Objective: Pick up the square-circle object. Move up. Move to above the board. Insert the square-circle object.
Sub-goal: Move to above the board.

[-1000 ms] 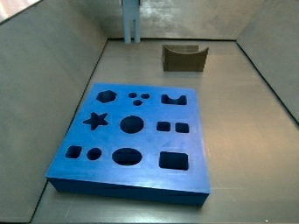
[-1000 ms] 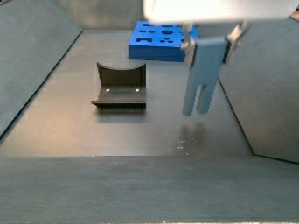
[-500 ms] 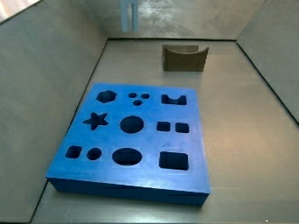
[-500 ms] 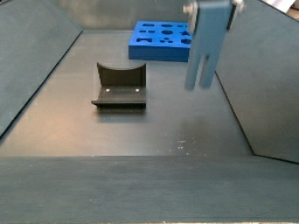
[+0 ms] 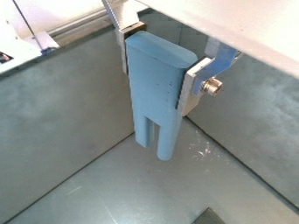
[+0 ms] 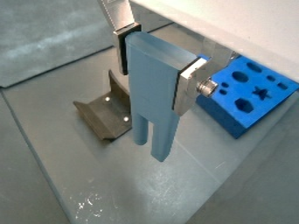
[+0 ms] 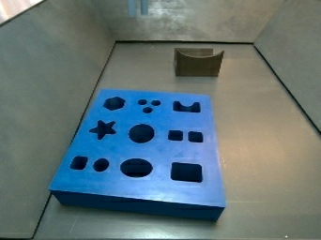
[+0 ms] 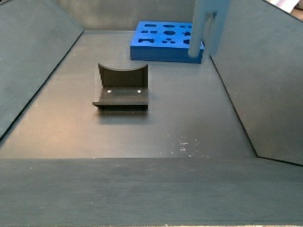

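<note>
My gripper (image 5: pixel 156 80) is shut on the square-circle object (image 5: pixel 153 109), a pale grey-blue slab with two prongs pointing down, held well above the floor. Both wrist views show the silver fingers (image 6: pixel 191 87) clamping its upper part. In a side view the square-circle object (image 8: pixel 211 34) hangs near the bright-blue board (image 8: pixel 162 41), reaching the frame's upper edge; the gripper is out of that frame. In a side view only its prong ends (image 7: pixel 138 7) show faintly, beyond the board (image 7: pixel 75 141). The board also shows in a wrist view (image 6: pixel 251 92).
A squat dark olive-brown block with a U-shaped notch (image 8: pixel 122 86) stands on the grey floor between the board and the near wall; it also shows in a side view (image 7: pixel 197 62) and in a wrist view (image 6: pixel 105 118). Grey walls enclose the floor.
The gripper has risen with the square-circle object and carried it towards the board. It has almost left one side view's upper edge. The board and the dark block have not moved.
</note>
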Robot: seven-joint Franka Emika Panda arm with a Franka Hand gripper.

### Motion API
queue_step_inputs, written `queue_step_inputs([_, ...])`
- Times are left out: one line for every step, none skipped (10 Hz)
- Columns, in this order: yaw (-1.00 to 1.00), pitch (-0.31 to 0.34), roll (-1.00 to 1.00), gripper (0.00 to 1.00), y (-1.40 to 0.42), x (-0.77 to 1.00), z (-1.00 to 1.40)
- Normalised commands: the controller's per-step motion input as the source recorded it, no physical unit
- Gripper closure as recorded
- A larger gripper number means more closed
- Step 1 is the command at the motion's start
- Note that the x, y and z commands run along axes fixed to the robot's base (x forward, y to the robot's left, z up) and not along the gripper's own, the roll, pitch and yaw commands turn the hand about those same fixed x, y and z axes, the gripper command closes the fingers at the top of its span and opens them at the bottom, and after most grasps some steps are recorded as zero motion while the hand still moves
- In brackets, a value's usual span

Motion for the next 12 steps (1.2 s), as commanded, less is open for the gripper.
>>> queue_step_inputs([0.02,0.077,-0.07,1.00,-0.04,0.02,0.29])
queue_step_inputs([-0.49,0.142,0.27,1.00,-1.00,0.14,0.14])
queue_step_inputs([-0.47,0.132,0.27,1.00,-1.00,0.14,0.13])
queue_step_inputs([-0.27,0.107,0.22,1.00,-1.00,0.14,0.14])
queue_step_inputs([-0.16,0.083,0.12,1.00,-1.00,0.14,0.15])
queue_step_inputs([-0.05,0.080,0.07,1.00,-1.00,0.14,0.15])
queue_step_inputs([-0.04,0.083,0.05,1.00,-1.00,0.14,0.15])
queue_step_inputs([-0.01,0.087,0.01,1.00,-1.00,0.15,0.16])
queue_step_inputs([-0.01,0.091,0.00,1.00,-1.00,0.15,0.15])
queue_step_inputs([0.01,0.115,0.00,1.00,-1.00,0.16,0.16])
queue_step_inputs([0.00,0.126,-0.01,1.00,-1.00,0.17,0.16])
queue_step_inputs([0.01,0.140,0.00,1.00,-1.00,0.19,0.17])
